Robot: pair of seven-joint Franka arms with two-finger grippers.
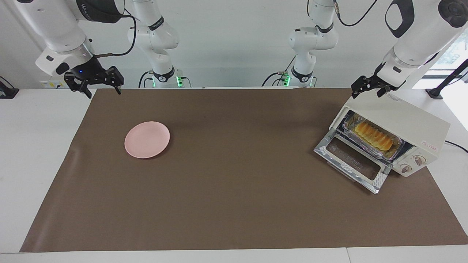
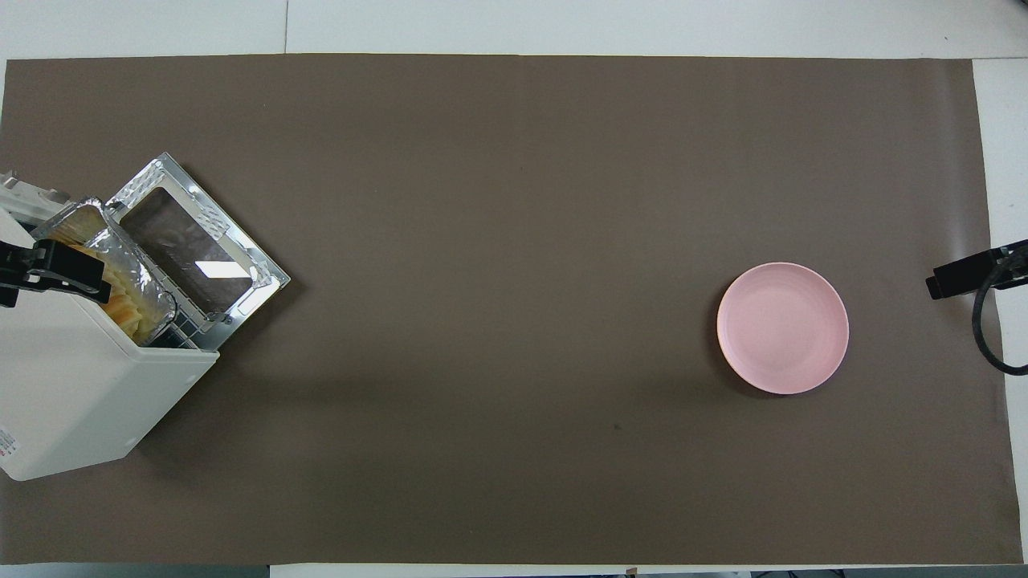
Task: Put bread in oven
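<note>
- The small elongated golden-yellow ridged bread (image 1: 373, 136) lies in a crinkled silver foil tray (image 1: 395, 151) inside the cream-white boxy toaster oven (image 1: 402, 120), which stands at the left arm's end of the bench (image 1: 234, 204).
- The oven's glass drop-down door (image 1: 353, 161) hangs open, lying flat in front of the chamber; two round knobs (image 1: 413, 164) sit at the front beside the opening.
- The left gripper (image 1: 369, 87) hovers over the top of the oven, above the front edge of it, by the opening; its black fingers (image 1: 360, 88) are spread apart and hold nothing. The bread lies below and in front of those fingers, inside the chamber, not touching them.
- In the overhead view the left gripper (image 2: 48, 269) covers part of the foil tray (image 2: 120, 249) and the bread (image 2: 128, 309), but it is raised well above them.
- The right gripper (image 1: 95, 82) hangs over the edge of the brown mat at the right arm's end of the bench, fingers (image 1: 117, 82) parted and empty; that arm waits.
- A round pink plate (image 1: 147, 139) rests bare on the mat, below the right fingers and toward the middle of the bench, well apart from the oven.
</note>
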